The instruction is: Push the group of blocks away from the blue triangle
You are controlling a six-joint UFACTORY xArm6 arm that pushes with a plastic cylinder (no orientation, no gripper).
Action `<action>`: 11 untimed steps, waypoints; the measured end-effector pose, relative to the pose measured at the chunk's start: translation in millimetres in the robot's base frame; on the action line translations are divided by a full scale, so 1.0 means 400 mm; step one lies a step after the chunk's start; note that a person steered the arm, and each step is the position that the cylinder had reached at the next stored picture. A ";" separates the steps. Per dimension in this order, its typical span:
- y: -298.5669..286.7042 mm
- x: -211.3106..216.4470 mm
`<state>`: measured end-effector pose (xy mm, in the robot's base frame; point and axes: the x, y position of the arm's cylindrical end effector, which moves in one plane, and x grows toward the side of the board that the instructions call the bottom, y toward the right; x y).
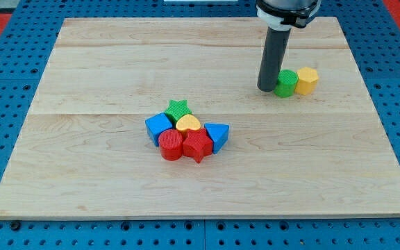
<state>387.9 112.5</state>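
A tight cluster of blocks lies a little left of the board's middle. The blue triangle is at its right edge. Touching it on the left are a red star, a red cylinder, a yellow heart, a blue cube and a green star. My tip stands far up and to the right of the cluster, right against the left side of a green cylinder, which touches a yellow hexagon.
The wooden board lies on a blue perforated table. The rod's dark mount hangs at the view's top.
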 end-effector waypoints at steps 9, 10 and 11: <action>-0.329 0.292; -0.344 0.161; -0.347 0.076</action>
